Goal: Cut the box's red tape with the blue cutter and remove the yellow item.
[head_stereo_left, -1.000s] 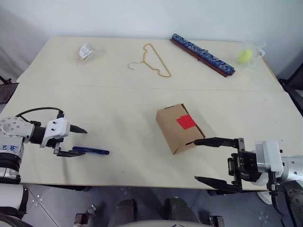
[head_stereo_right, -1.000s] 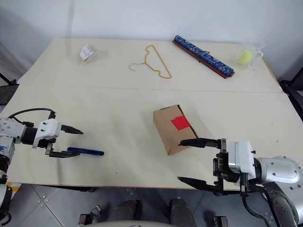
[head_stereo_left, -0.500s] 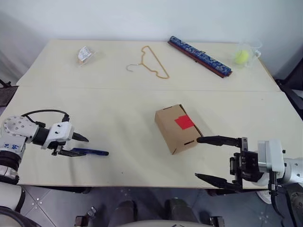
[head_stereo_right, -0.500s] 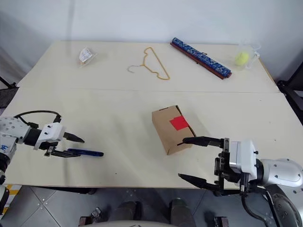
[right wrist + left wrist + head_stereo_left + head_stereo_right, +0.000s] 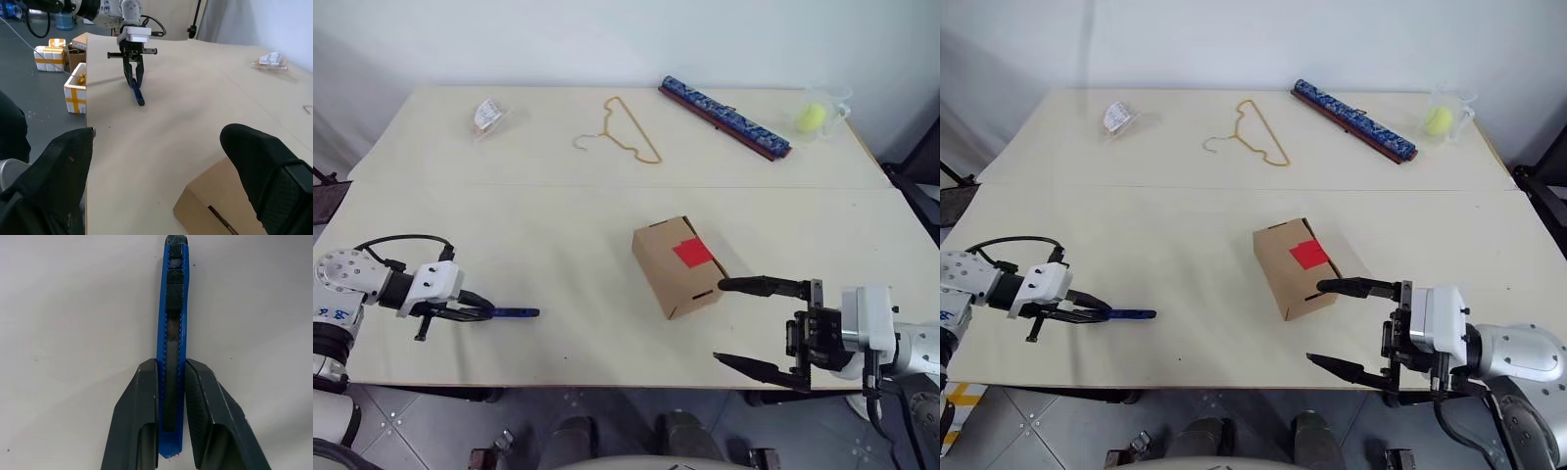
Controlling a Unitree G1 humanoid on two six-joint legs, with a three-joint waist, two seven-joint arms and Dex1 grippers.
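The blue cutter [image 5: 516, 312] lies flat on the table near its front left edge. My left gripper [image 5: 481, 311] is shut on the cutter's near end; in the left wrist view both fingers [image 5: 143, 406] press against the blue cutter [image 5: 173, 333]. The box [image 5: 677, 266], brown cardboard with red tape [image 5: 695, 253] on top, sits closed at the table's middle. My right gripper [image 5: 720, 321] hovers open just right of the box at the front edge, nothing between its fingers. The yellow item is in the clear cup at the far right.
Along the far side of the table [image 5: 558, 235] lie a small wrapped packet [image 5: 489, 115], a gold wire hanger [image 5: 625, 129], a long blue patterned bar [image 5: 724, 117] and a clear cup with a yellow-green ball [image 5: 815, 115].
My left gripper has closed from wide open onto the blue cutter's end. The right gripper has stayed open beside the box.
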